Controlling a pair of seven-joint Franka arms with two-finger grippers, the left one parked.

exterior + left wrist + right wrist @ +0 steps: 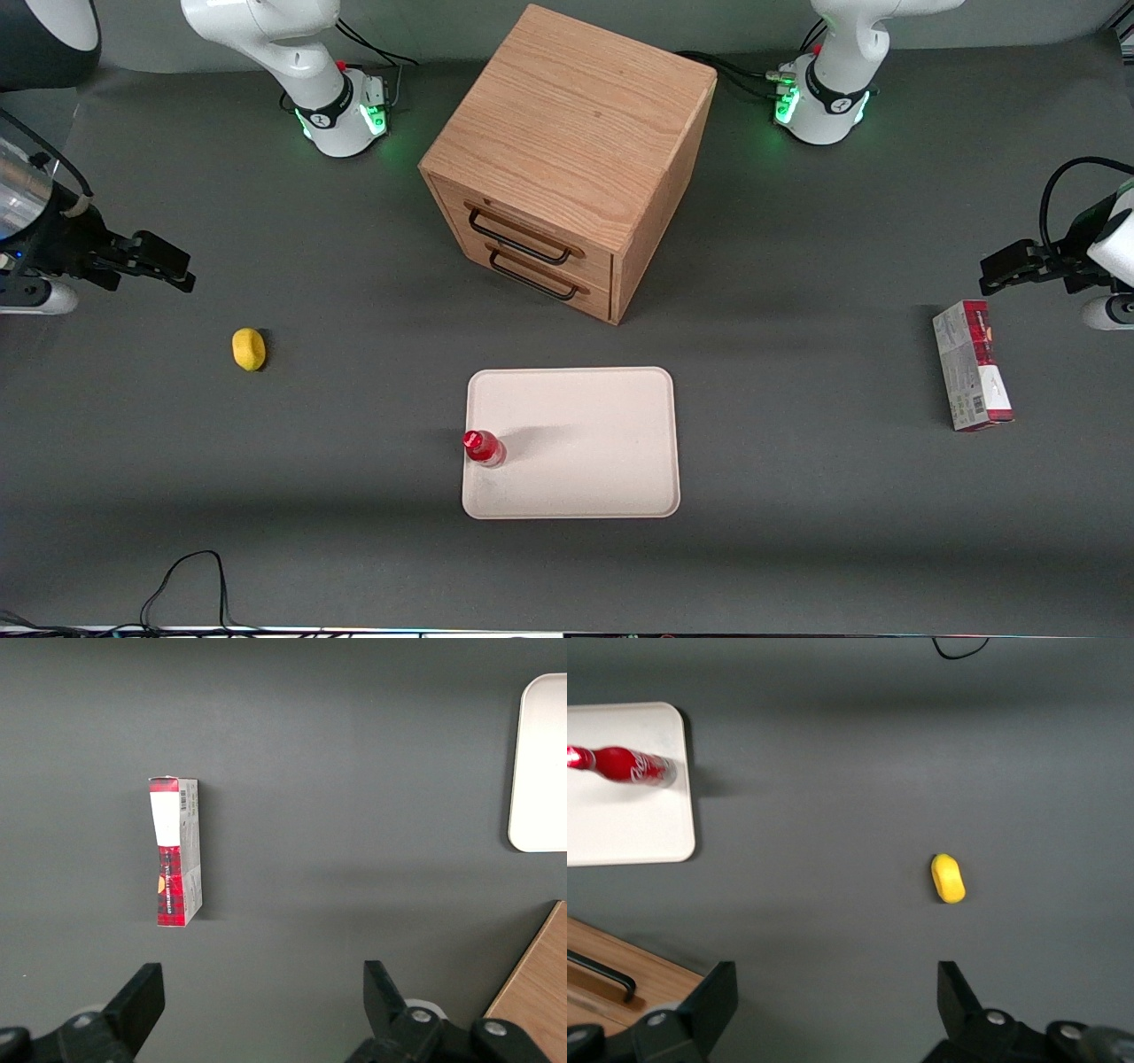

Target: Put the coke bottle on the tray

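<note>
The small red coke bottle (483, 447) stands upright on the cream tray (585, 443), close to the tray edge toward the working arm's end. In the right wrist view the bottle (622, 765) stands on the tray (620, 828). My right gripper (168, 263) is open and empty. It hovers well above the table at the working arm's end, far from the tray, with the bare grey table showing between its fingertips (833, 992).
A yellow lemon-like object (249, 348) lies on the table to the right of the tray in the right wrist view (948, 878). A wooden two-drawer cabinet (567, 159) stands farther from the camera than the tray. A red-and-grey carton (972, 364) lies toward the parked arm's end.
</note>
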